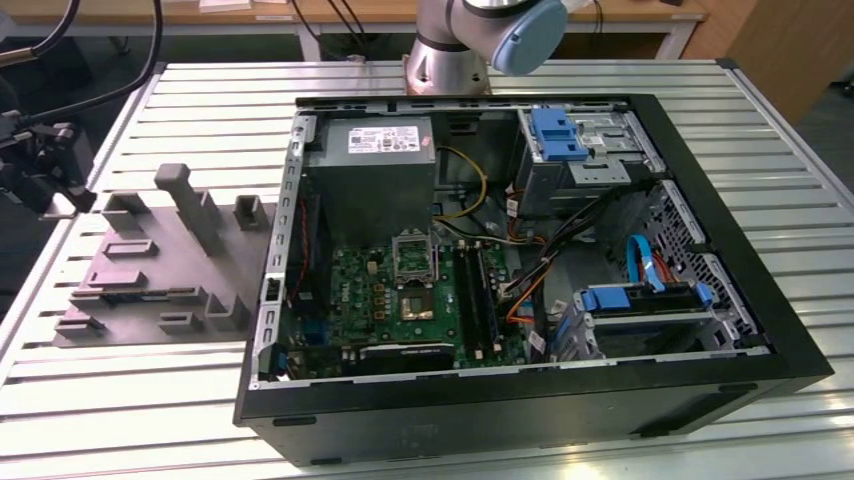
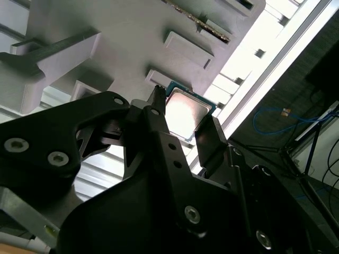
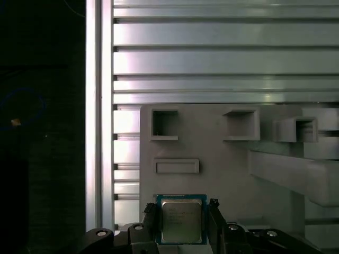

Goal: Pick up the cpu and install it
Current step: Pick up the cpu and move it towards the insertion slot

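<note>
An open computer case [image 1: 534, 400] lies on the slatted bench [image 1: 160, 400]. Inside it are a grey power supply [image 1: 387, 150], loose cables [image 1: 534, 250] and a metal-framed socket [image 1: 414, 257] on the green board. On the exterior view's left, just beside the case, lies a grey tray [image 1: 140, 275] with upright posts [image 1: 187, 200] and square pockets [image 3: 164, 124]. The arm [image 1: 467, 40] rises from the bench behind the case.

The end effector [image 1: 47, 165] hangs at the tray's far end on the exterior view's left, by the bench edge and well apart from the case. The tall posts stand between it and the case.

In both wrist views the cpu [image 3: 181, 222] [image 2: 186, 108] sits silver face up between the two black fingers [image 3: 151, 217]. One finger lies against each of two opposite edges, and the jaws are closed in to the chip's width, gripping it. The cpu hangs clear of the tray. It is well apart from the socket.
</note>
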Robot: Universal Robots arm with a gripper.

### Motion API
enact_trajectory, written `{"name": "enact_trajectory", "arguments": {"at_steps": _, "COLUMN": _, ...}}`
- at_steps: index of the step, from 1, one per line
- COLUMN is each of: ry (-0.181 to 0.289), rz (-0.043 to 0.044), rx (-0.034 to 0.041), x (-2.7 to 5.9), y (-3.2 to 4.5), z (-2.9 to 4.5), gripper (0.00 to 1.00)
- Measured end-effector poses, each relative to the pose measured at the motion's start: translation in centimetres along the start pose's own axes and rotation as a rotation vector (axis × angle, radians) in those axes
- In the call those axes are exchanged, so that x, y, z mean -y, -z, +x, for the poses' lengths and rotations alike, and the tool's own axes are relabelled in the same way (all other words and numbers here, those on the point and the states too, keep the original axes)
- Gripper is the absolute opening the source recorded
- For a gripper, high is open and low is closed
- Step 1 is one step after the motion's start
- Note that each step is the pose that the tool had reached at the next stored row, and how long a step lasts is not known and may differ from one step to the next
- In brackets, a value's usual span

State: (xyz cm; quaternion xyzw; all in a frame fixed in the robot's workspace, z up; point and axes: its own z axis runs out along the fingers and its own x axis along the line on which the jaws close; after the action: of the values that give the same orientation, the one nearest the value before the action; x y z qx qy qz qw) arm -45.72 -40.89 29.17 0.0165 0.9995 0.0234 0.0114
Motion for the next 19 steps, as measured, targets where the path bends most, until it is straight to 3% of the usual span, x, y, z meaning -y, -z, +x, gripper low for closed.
{"name": "enact_trajectory", "arguments": {"at_steps": 19, "ry": 0.000, "rz": 0.0001, "rx": -0.0001, "x": -0.04, "y": 0.87, "z": -0.02, "gripper": 0.47}}
